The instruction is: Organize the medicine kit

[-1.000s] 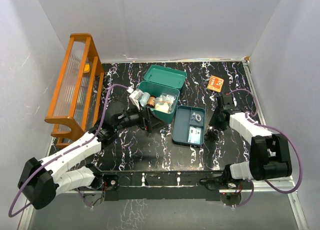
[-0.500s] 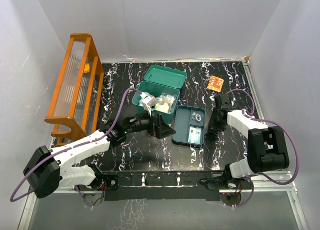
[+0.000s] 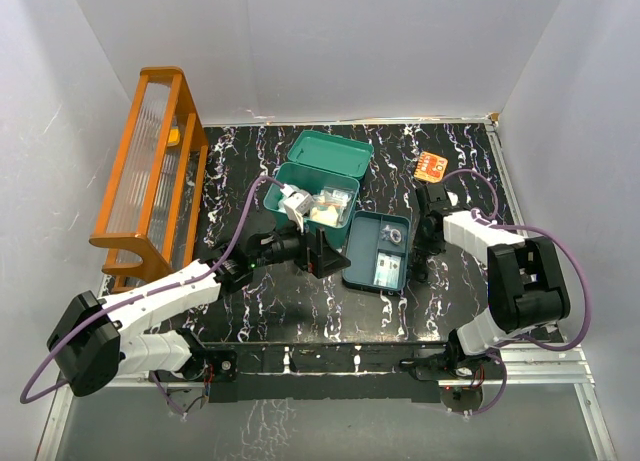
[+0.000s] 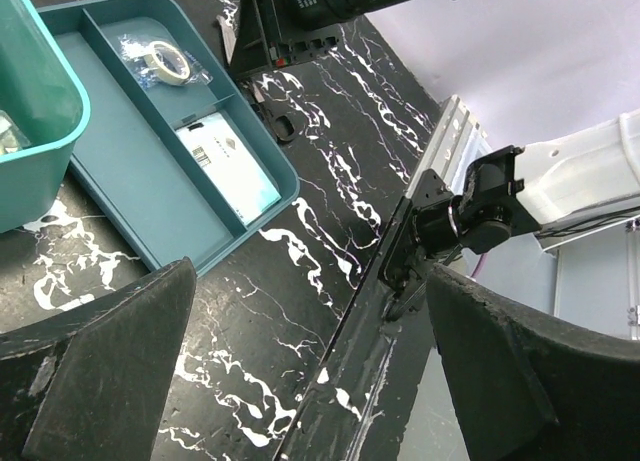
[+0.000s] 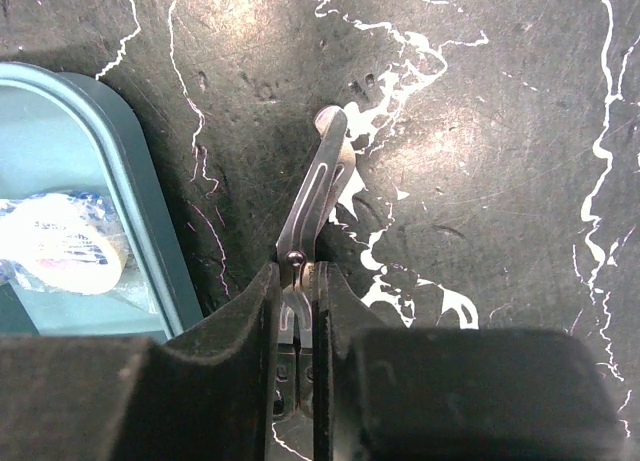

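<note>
The teal medicine kit box (image 3: 318, 199) stands open with its lid (image 3: 332, 152) leaning back, and bottles and packets fill it. Its three-compartment tray (image 3: 365, 266) lies right of the box and holds a bagged tape roll (image 4: 165, 61) and a white packet (image 4: 228, 167). My left gripper (image 3: 322, 253) is open and empty, high over the table beside the tray's left edge (image 4: 170, 243). My right gripper (image 5: 297, 271) is shut on small metal scissors (image 5: 322, 176) lying on the table just right of the tray (image 5: 150, 231). In the top view it (image 3: 421, 265) covers the scissors.
An orange wooden rack (image 3: 150, 176) stands along the left side. A small orange packet (image 3: 431, 166) lies at the back right. White walls close in the black marbled table (image 3: 300, 301). The table's near metal edge (image 4: 400, 281) shows in the left wrist view.
My left arm moved only slightly right and down. My right arm barely moved and its gripper stayed beside the tray, over the scissors.
</note>
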Available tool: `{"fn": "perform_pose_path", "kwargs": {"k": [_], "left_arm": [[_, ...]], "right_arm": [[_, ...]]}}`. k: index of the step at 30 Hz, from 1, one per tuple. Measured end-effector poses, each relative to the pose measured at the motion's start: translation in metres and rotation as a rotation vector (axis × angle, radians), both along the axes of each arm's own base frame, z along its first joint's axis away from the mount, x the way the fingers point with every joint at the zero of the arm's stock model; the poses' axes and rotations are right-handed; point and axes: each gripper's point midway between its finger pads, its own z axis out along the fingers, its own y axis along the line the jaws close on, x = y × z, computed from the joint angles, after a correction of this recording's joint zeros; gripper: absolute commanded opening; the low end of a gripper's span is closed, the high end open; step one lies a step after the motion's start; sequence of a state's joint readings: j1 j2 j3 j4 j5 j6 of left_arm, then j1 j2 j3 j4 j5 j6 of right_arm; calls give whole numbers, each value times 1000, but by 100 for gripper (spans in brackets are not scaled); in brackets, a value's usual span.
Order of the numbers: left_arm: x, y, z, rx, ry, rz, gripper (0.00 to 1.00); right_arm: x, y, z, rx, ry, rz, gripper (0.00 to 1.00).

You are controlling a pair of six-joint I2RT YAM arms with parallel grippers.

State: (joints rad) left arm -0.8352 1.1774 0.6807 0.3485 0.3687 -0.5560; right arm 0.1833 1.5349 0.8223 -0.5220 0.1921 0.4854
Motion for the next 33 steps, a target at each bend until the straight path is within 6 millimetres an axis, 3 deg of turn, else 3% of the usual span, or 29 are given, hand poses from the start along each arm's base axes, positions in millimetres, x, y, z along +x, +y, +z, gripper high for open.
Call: {"fn": "perform_pose_path", "kwargs": {"k": [8,17,19,21,24,33], "left_arm": [[1,4,-7,34,-5,8,99],[2,4,-8,38,-4,12,99],[2,4,-8,38,-4,14,99],[2,4,-8,38,-4,14,99],[2,4,-8,38,-4,14,99],[2,5,-8,45,-6,13,99]], "right_arm": [[0,-2,3,-4,-12,-28,2],[-5,-11,33,-29,-78,-66,1],[-6,-12,39,-29,-94,-68,5],[-5,-12,43,-29,-106,-69,15],[-5,-12,40,-30,-98,-70,26],[4,-18,10,-68,4,-101,27]]}}
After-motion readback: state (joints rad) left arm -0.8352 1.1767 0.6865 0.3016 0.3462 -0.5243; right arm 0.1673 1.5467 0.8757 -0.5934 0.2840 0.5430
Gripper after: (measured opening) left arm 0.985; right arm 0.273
